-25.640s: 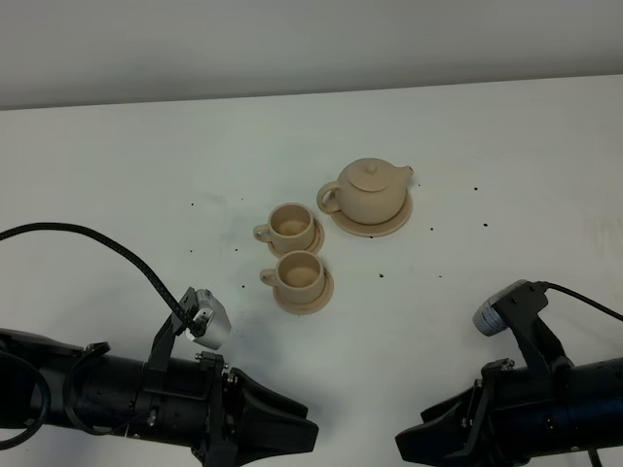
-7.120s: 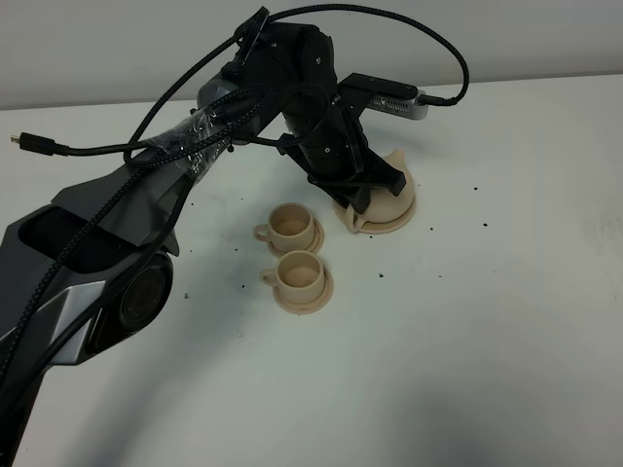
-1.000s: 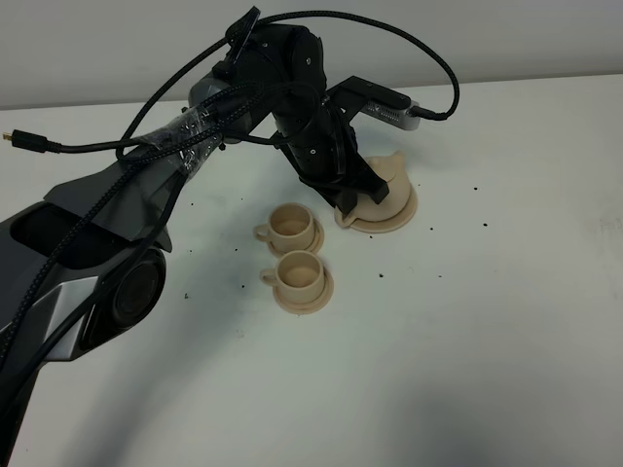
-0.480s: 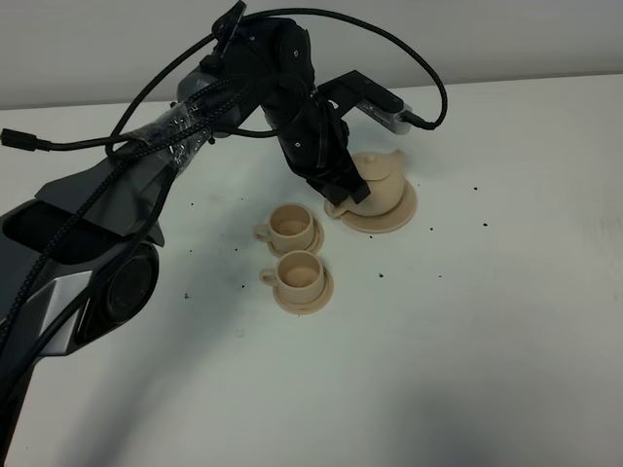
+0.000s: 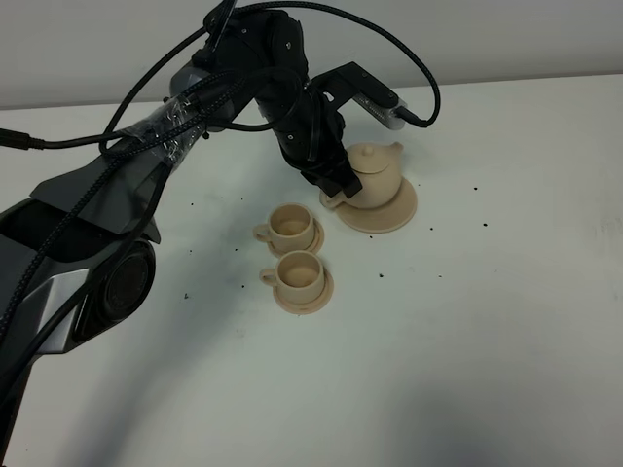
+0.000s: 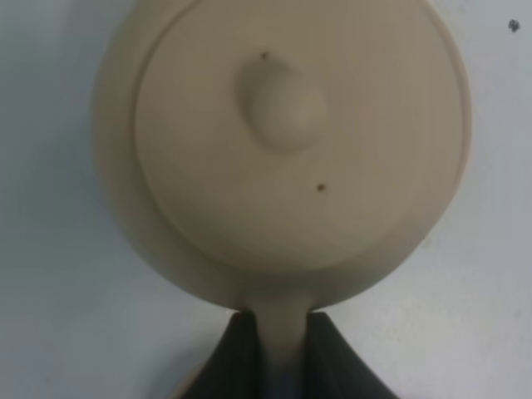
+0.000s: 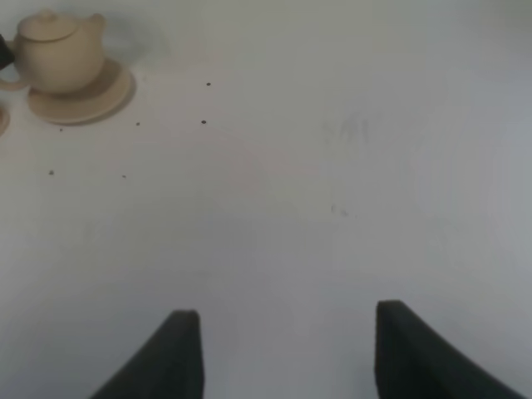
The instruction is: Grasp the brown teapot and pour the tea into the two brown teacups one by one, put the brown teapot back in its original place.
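The brown teapot (image 5: 376, 168) is held by its loop handle in my left gripper (image 5: 337, 194), just above the wide saucer (image 5: 396, 212) and shifted a little toward the cups. In the left wrist view the teapot (image 6: 281, 141) shows from above, and the two dark fingers (image 6: 237, 357) are shut on its handle. The two brown teacups, the far one (image 5: 291, 225) and the near one (image 5: 299, 273), stand on their saucers left of the teapot. My right gripper (image 7: 287, 314) is open and empty over bare table, far from the teapot (image 7: 55, 53) and its saucer (image 7: 96, 98).
The left arm and its cables (image 5: 175, 107) arch over the table's back left. The white table (image 5: 467, 321) carries a few small dark specks. Its far edge meets a grey wall behind the teapot.
My left gripper has drawn the teapot up and to the left off the middle of its saucer; more of the saucer's right side now shows. The cups have not moved.
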